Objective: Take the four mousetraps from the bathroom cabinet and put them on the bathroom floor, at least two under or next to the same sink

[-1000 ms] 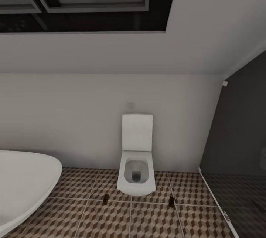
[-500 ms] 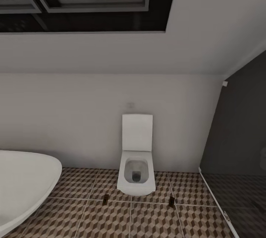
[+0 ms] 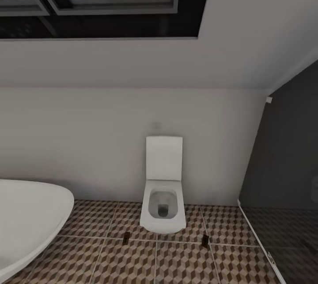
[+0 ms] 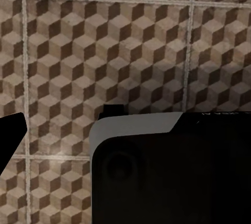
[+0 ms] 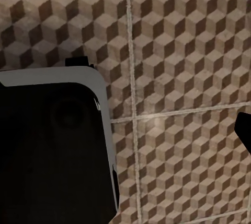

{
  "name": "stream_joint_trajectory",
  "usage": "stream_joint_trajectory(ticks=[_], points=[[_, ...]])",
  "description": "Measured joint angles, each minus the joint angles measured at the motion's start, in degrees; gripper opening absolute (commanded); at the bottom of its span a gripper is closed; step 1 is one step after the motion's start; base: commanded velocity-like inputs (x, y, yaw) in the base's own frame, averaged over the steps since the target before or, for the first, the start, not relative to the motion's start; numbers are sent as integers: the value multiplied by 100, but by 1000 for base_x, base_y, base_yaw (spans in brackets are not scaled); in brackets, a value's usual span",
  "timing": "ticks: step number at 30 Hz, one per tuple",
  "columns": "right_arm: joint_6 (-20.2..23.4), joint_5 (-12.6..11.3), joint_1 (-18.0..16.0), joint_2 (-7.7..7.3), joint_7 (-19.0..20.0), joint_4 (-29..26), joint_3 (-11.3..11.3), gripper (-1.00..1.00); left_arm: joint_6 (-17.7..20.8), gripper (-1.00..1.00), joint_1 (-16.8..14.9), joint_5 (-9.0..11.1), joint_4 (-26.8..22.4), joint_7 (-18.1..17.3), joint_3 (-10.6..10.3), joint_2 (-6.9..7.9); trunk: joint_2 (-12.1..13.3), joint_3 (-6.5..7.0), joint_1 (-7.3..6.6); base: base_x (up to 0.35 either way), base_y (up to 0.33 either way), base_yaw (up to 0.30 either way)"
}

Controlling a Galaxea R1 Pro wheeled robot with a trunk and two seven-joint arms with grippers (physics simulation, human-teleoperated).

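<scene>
White toilet (image 3: pixel 163 191), one bathtub (image 3: pixel 26 218), two dark floor (image 3: pixel 176 262) specks (gripper states unclear).

Two small dark mousetraps, too tiny for detail, lie flat on the cube-patterned brown, beige and white bathroom floor (image 3: pixel 185 262) near its wall edge, one mousetrap (image 3: pixel 126 237) well apart from the other mousetrap (image 3: pixel 205 240), each beside a pale grout line.
</scene>
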Motion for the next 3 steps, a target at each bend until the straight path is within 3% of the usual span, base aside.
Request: stream_joint_trajectory(ticks=[3], points=[[0,-4,0,0,0,0,-1,100,-1,100,0,-2,0,0,0,0,0,0,0,0,0,0]])
